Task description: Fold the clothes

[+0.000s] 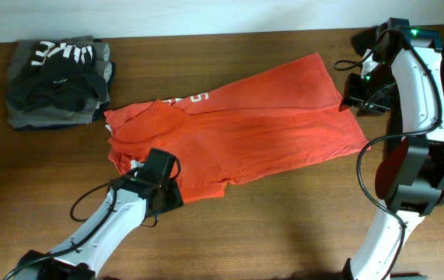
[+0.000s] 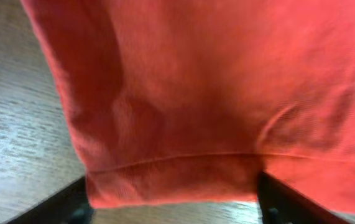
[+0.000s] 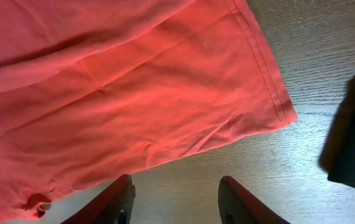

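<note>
The clothes, a red-orange T-shirt, lie spread slantwise across the wooden table, with white lettering showing at a folded-over part near the top. My left gripper is at the shirt's lower left edge. In the left wrist view its jaws stand wide apart, and a hemmed edge of the shirt lies between the fingers. My right gripper is at the shirt's right end. Its black fingers are open over bare wood, just short of the shirt's hemmed corner.
A pile of dark grey and black garments with white lettering sits at the back left. The table's far edge runs along the top of the overhead view. A dark shape hangs at the right of the right wrist view.
</note>
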`<state>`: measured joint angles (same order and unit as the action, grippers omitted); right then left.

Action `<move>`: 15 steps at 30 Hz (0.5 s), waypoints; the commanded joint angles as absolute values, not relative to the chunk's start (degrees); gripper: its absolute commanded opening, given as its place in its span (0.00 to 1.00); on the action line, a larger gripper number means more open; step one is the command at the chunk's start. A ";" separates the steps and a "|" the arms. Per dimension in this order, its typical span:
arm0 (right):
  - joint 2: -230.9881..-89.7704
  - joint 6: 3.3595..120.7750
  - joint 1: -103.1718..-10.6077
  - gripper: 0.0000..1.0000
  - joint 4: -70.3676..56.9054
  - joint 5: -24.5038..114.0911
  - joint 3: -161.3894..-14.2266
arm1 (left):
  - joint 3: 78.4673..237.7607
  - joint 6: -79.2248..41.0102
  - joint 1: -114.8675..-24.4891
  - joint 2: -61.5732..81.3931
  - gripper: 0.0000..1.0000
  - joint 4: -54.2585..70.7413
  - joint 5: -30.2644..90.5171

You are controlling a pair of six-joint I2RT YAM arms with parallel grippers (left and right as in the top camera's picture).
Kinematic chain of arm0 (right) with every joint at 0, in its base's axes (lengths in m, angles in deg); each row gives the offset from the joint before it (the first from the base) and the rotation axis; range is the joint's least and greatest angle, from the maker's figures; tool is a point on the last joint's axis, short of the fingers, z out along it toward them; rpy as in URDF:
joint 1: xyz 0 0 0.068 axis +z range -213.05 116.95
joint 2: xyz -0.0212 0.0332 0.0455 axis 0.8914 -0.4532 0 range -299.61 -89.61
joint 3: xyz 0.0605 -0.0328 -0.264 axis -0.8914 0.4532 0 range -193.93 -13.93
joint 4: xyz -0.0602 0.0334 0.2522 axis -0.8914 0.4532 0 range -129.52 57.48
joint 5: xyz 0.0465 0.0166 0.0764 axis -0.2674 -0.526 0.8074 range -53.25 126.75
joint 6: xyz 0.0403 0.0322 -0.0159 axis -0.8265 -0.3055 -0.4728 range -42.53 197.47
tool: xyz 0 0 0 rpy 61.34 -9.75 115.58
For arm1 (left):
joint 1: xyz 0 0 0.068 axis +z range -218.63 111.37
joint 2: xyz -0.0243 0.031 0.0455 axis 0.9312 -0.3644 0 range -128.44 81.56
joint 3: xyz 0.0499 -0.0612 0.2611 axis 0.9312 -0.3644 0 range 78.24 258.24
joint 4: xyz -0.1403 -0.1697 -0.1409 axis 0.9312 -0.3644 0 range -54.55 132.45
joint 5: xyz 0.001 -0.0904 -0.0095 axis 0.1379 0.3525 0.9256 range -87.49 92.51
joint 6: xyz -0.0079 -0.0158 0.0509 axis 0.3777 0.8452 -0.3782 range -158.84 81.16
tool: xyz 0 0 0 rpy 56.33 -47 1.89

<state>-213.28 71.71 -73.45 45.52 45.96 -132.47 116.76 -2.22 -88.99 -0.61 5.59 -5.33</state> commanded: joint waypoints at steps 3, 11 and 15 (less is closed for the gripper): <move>-211.03 72.60 -73.18 0.49 45.06 45.07 -131.93 | 115.30 -2.62 -89.14 -0.48 0.49 7.07 -5.87; -211.03 72.76 -73.18 0.49 45.04 45.04 -131.86 | 119.97 -4.26 -89.10 -0.44 0.16 8.12 -5.85; -211.05 72.76 -73.18 0.49 45.04 45.07 -131.60 | 124.87 -6.42 -89.10 -0.44 0.12 11.36 -10.07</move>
